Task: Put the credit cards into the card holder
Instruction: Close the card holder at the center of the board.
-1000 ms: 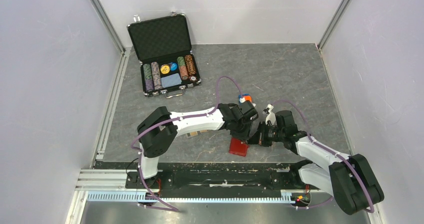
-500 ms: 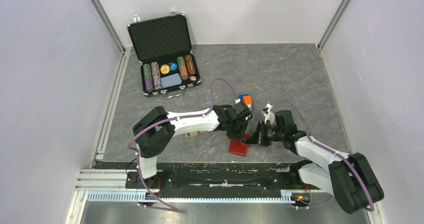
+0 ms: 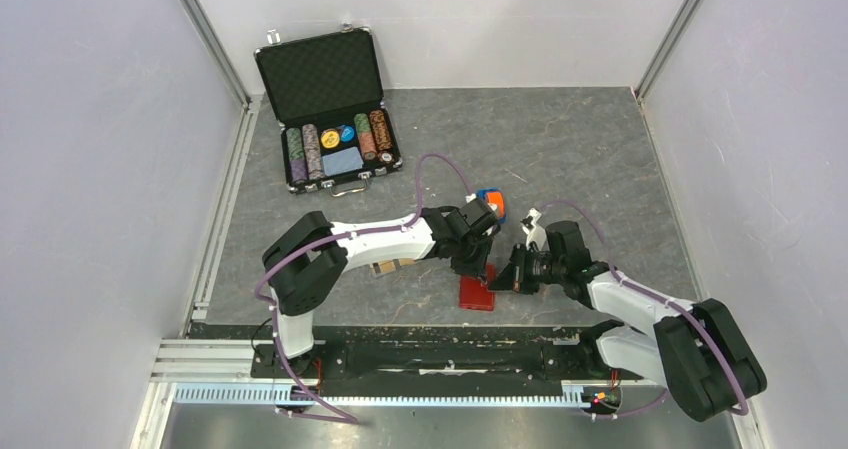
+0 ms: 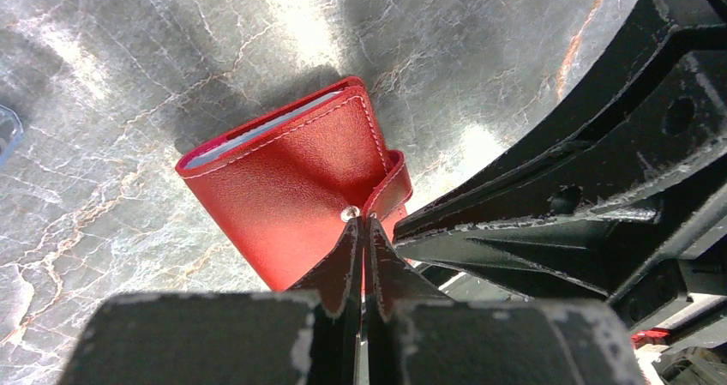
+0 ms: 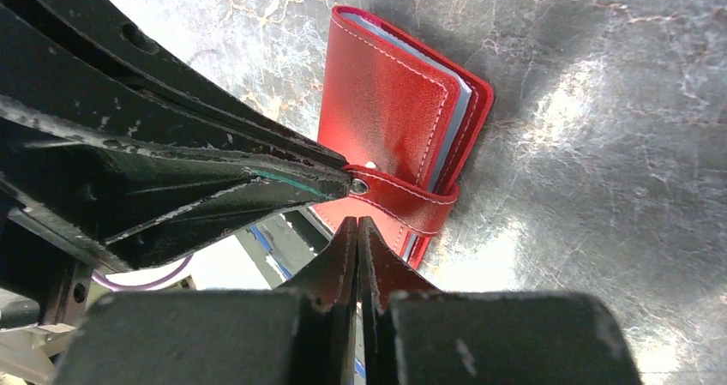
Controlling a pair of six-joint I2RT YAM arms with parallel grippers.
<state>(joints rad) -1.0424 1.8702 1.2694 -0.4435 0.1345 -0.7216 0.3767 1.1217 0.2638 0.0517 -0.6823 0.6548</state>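
Note:
A small red snap-tab wallet [image 3: 476,294] lies near the table's front edge, with pale card edges showing in it [image 5: 460,102]. My left gripper [image 3: 485,269] is shut, its tips [image 4: 363,222] pinching the end of the wallet's tab [image 4: 387,186] by the metal snap. My right gripper [image 3: 498,281] is shut and empty, its tips [image 5: 357,224] at the wallet's right edge. No orange-gold credit card shows plainly. A tan flat thing [image 3: 388,267] peeks out from under my left forearm; I cannot tell whether it is the card holder.
An open black chip briefcase [image 3: 335,109] with poker chips and a pale blue card stands at the back left. A small orange and blue object [image 3: 490,201] lies just behind my left wrist. Both grippers cross closely over the wallet.
My left gripper has closed on the wallet's tab. My right gripper has edged slightly left. The wallet has stayed in place.

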